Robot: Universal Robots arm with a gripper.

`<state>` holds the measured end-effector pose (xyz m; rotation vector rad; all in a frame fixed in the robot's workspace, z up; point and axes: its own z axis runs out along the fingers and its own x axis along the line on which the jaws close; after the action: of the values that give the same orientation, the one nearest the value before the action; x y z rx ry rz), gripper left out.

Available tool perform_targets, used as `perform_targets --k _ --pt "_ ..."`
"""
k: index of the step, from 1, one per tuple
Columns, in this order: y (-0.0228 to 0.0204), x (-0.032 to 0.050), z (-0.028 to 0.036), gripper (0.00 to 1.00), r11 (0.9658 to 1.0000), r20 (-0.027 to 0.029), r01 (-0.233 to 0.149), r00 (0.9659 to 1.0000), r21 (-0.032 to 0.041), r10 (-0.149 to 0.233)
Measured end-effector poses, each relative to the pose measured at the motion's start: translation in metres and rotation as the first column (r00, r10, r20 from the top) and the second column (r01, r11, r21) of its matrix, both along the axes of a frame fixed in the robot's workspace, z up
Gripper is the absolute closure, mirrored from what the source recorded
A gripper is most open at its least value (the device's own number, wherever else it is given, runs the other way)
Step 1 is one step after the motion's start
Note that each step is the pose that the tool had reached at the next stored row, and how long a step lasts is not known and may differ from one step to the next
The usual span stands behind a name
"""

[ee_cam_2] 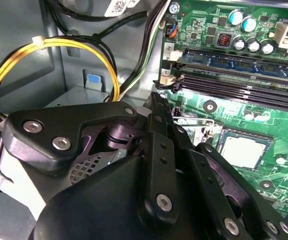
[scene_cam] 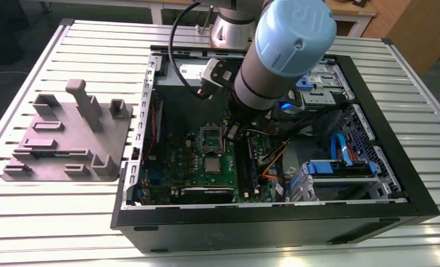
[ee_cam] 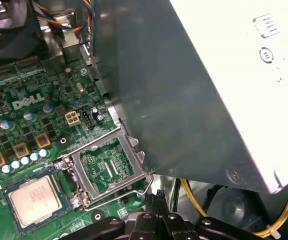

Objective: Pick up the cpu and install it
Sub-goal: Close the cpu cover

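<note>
Cpu point(ee_cam: 33, 200) lies flat in its socket on the board point(scene_cam: 168, 167), silver top up. It looks seated rather than carried, and nothing of mine touches it. I take the placing as done, since the chip sits square inside the socket's border in both wrist views and shows as a pale square in the exterior view point(scene_cam: 214, 165).

The plate point(ee_cam: 108, 167) stands swung open beside the chip, hinged up off the socket, so the cpu is bare from above. The thin wire lever point(ee_cam: 146, 186) is raised too, with its hooked end free. Judging by that, the chip is not yet clamped.

My arm point(scene_cam: 279, 55) reaches down into the open case point(scene_cam: 279, 222), which lies on its side on the desk point(scene_cam: 57, 222). It is tucked close under the grey supply box point(ee_cam: 209, 75), and yellow wires point(ee_cam_2: 13, 65) loop just beside me.

My jaws are low over the board, just beside the lever's free end and the open plate. The cpu is a little way off, on the far side of that plate and not between the jaws. They are pressed together, and they carry no chip.

The grey tray point(scene_cam: 64, 139) sits on the desk well apart from the case, on the exterior view's left.
</note>
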<state>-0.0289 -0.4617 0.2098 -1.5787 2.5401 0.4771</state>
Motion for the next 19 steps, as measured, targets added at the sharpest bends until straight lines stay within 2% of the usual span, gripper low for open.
perform_targets --k 2,4,5,8,11,15,19 --pt "0.0001 0.0001 -0.0001 0.89 1.0 -0.0001 0.008 1.0 0.0006 -0.008" --pt "0.0 0.0001 -0.0001 0.89 0.9997 0.0001 0.022 0.9998 -0.0055 -0.022" --pt "0.0001 0.0002 -0.0002 0.89 0.9989 0.0004 0.046 0.999 -0.01 -0.046" --pt "0.0003 0.0001 -0.0002 0.89 0.9979 0.0004 0.063 0.998 -0.0126 -0.063" --pt "0.0003 0.0001 -0.0004 0.89 0.9963 0.0009 0.084 0.9964 -0.0187 -0.084" --pt "0.0006 -0.0002 -0.0021 0.89 0.9924 0.001 0.122 0.9926 -0.0185 -0.122" --pt "0.0011 -0.003 -0.004 0.89 0.9921 0.0009 0.124 0.9922 -0.0187 -0.124"
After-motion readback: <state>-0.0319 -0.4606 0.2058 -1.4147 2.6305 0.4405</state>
